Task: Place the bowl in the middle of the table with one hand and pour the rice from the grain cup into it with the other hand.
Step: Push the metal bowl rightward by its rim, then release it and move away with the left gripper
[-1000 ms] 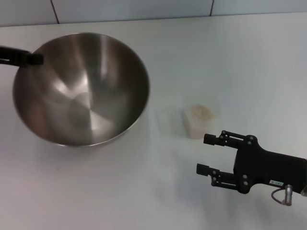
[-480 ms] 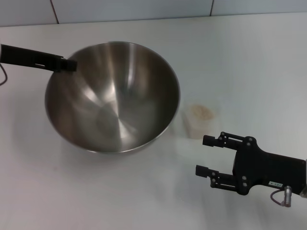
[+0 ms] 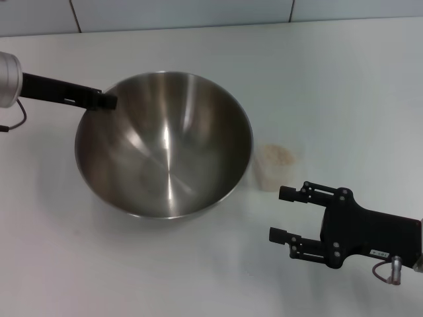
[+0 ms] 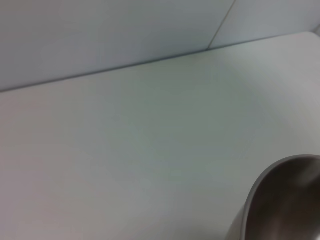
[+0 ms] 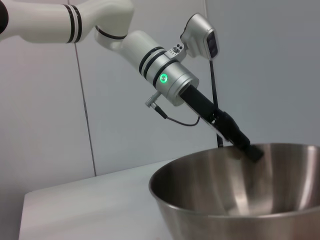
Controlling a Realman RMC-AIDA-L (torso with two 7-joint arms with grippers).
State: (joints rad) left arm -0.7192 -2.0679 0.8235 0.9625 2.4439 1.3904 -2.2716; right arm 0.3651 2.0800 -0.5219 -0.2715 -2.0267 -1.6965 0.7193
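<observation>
The steel bowl [image 3: 165,148] is held tilted just above the white table [image 3: 330,79], near the middle. My left gripper [image 3: 106,101] is shut on the bowl's far left rim; it shows in the right wrist view [image 5: 250,149] gripping the bowl [image 5: 235,195]. A bit of the bowl's rim shows in the left wrist view [image 4: 280,200]. The transparent grain cup [image 3: 276,166] with rice [image 3: 277,155] stands upright just right of the bowl. My right gripper [image 3: 281,212] is open, near the table's front right, a little in front of the cup and apart from it.
A pale wall [image 3: 198,12] runs along the table's far edge. Bare tabletop lies to the right of and beyond the cup, and in front of the bowl.
My left gripper has carried the bowl to the right, from the far left to beside the cup. The cup and my right gripper have stayed where they were.
</observation>
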